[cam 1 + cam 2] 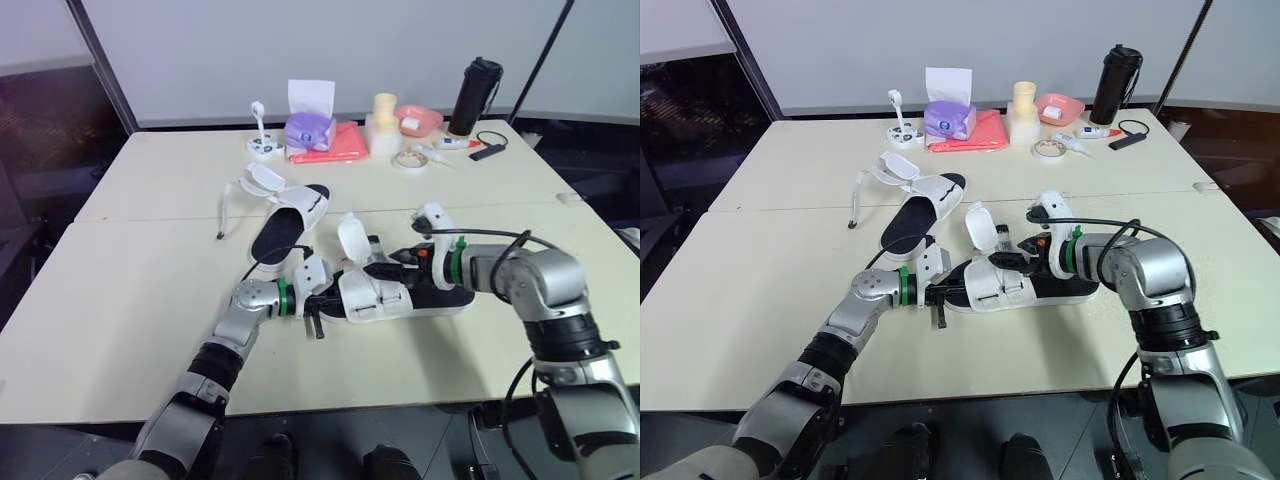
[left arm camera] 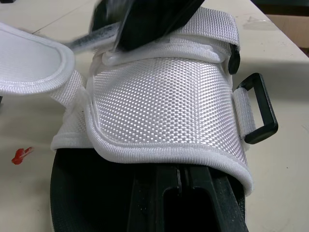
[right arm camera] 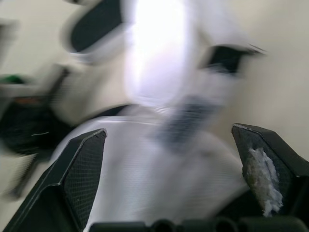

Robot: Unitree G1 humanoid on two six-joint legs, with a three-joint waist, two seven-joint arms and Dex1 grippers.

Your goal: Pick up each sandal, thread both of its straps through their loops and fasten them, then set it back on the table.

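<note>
White-strapped black-soled sandal lying 9-to-3 o'clock; right gripper, spread wide, hovering at 3; left gripper at 9, grip unclear.

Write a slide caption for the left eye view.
Left gripper at one end of the near sandal on the table, open right gripper over its straps, second sandal lying behind.

No text, brand, number or sign is legible on any item. Any print on the purple tissue box and the small tube, both well beyond the right gripper, is too small to read.
</note>
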